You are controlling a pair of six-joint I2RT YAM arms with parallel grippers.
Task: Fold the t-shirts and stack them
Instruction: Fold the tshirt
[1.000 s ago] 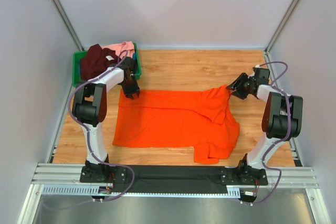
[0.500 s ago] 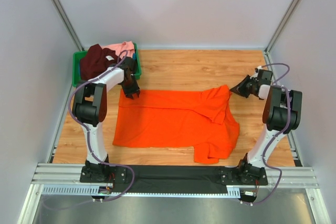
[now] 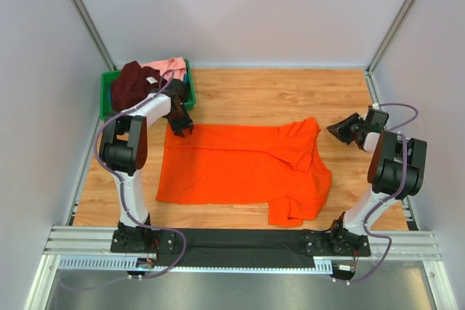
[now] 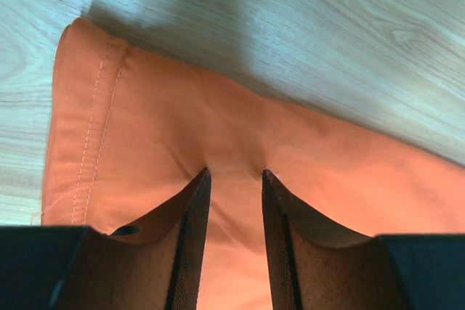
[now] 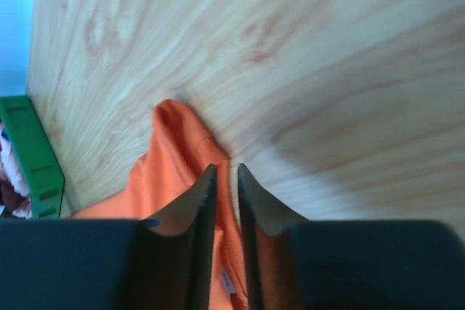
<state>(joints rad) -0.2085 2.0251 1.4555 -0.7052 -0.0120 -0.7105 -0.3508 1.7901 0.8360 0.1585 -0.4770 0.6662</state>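
Here, the wooden table (image 3: 290,92) runs wall to wall in front of me; the orange shirt (image 3: 240,168) lies on its middle, spread flat over its left part; its right part is rumpled, with a flap folded back over the body and a lobe hanging toward the near edge. At the far left corner stands the green bin (image 3: 105,103); the maroon shirt (image 3: 131,85) is heaped in it and stays inside its left rim, a white label showing on top; the pink shirt (image 3: 168,67) lies bunched just behind it, at the far side of the bin.

My left gripper (image 3: 182,127) is down on the far left corner of the orange shirt, near the bin; in the wrist view its fingers (image 4: 196,208) stand partly apart with the tips pressed into the cloth (image 4: 218,128); the cloth puckers at the tips and fills the gap, the stitched hem lying just to the left; I cannot tell whether a fold is pinched.

My right gripper (image 3: 336,128) hangs over bare wood to the right of the shirt's far right corner, apart from it; its fingers (image 5: 203,194) are all but together, a thin slit between them, holding nothing; beyond the tips I see the shirt's peak (image 5: 171,150), and the bin (image 5: 33,150) past that.
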